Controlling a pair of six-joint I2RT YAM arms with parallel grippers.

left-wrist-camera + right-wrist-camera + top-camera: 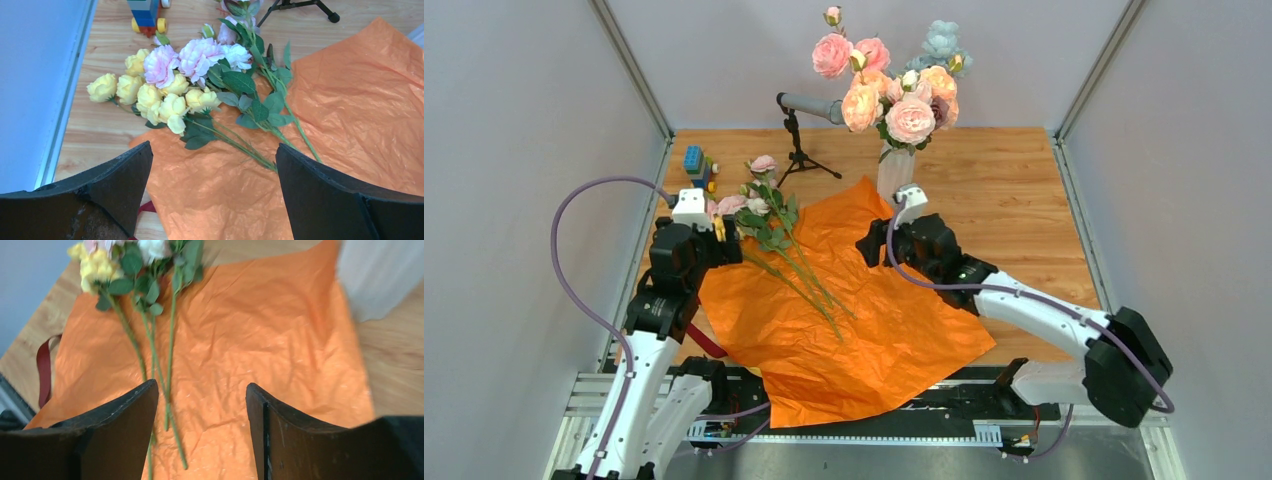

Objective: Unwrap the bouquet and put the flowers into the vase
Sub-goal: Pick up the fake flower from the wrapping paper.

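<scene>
The left claw [212, 155] and right claw [202, 390] both gape apart, empty. Loose flowers [769, 225] lie on the orange paper [874, 320], left of the vase [892, 172]. Thin stems [170, 355] could slip; the top-heavy vase might tip.

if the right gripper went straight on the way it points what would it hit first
Most likely the orange paper, which the right gripper points down at. The flower stems lie just off that line, so it might graze them first; depth is unclear.
</scene>
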